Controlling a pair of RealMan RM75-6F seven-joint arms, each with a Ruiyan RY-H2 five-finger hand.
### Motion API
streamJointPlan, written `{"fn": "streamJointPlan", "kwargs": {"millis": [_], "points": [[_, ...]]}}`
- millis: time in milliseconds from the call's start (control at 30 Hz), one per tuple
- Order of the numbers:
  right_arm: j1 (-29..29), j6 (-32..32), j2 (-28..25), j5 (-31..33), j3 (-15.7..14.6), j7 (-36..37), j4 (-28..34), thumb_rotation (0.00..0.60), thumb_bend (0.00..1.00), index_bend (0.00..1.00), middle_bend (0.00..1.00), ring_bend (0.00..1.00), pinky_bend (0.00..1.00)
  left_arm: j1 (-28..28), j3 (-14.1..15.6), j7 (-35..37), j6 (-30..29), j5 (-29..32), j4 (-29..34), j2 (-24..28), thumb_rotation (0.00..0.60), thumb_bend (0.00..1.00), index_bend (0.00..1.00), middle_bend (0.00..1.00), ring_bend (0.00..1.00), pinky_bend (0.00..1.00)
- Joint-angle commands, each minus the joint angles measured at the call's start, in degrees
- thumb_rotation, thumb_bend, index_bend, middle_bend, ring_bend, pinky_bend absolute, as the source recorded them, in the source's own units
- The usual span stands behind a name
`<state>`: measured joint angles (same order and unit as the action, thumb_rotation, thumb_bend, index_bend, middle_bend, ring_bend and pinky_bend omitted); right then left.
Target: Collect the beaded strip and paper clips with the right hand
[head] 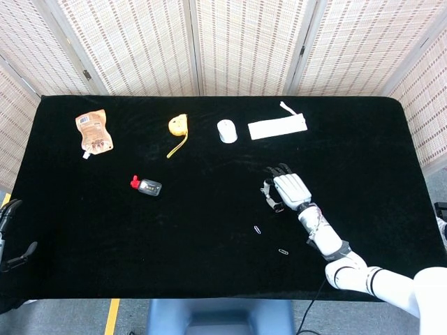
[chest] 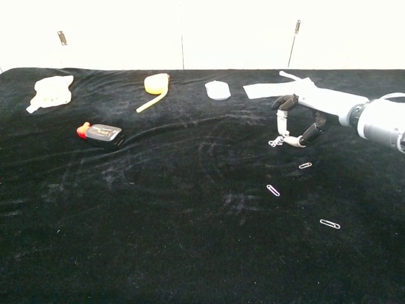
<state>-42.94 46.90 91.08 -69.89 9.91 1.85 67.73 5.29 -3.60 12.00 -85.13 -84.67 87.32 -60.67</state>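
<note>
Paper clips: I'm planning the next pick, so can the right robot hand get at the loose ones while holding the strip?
Probably yes. The paper clips lie loose on bare black table near the right robot hand, nothing between; but it already pinches the beaded strip, which may hamper grasping.

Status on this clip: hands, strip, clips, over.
Right hand pinching bead strip on the cloth. Left hand idle at table edge, state unclear. Three clips loose on table, nothing in the way.
</note>
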Motion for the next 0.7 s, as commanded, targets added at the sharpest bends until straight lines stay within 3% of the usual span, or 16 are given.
{"fn": "streamJointPlan", "kwargs": {"millis": [33, 367, 700], "points": [[-0.14, -0.22, 0.31, -0.20, 0.03, 0.25, -0.45, 0.600, 0.41, 0.81, 0.17, 0.15, 0.00, -0.02, 0.01, 0.06, 0.01, -0.01, -0.08, -0.01, 0.600, 0.36, 0.02, 0.11, 0.15, 0.06], [1.90, 2.98, -3.18, -2.85, -0.27, 2.92, 4.36, 0.600, 0.41, 0.81, 0.17, 0.13, 0.00, 0.04, -0.18, -0.25, 0.24, 0.35, -0.14, -0.10, 0.600, 0.36, 0.02, 0.11, 0.15, 0.06], [6.95, 8.78, -8.08, -8.04, -4.66, 3.50, 11.15, 0.600, 0.41, 0.81, 0.17, 0.13, 0.00, 0.32, -0.24, -1.38, 0.84, 0.62, 0.19, -0.42, 0.600, 0.36, 0.02, 0.11, 0.15, 0.06]]}}
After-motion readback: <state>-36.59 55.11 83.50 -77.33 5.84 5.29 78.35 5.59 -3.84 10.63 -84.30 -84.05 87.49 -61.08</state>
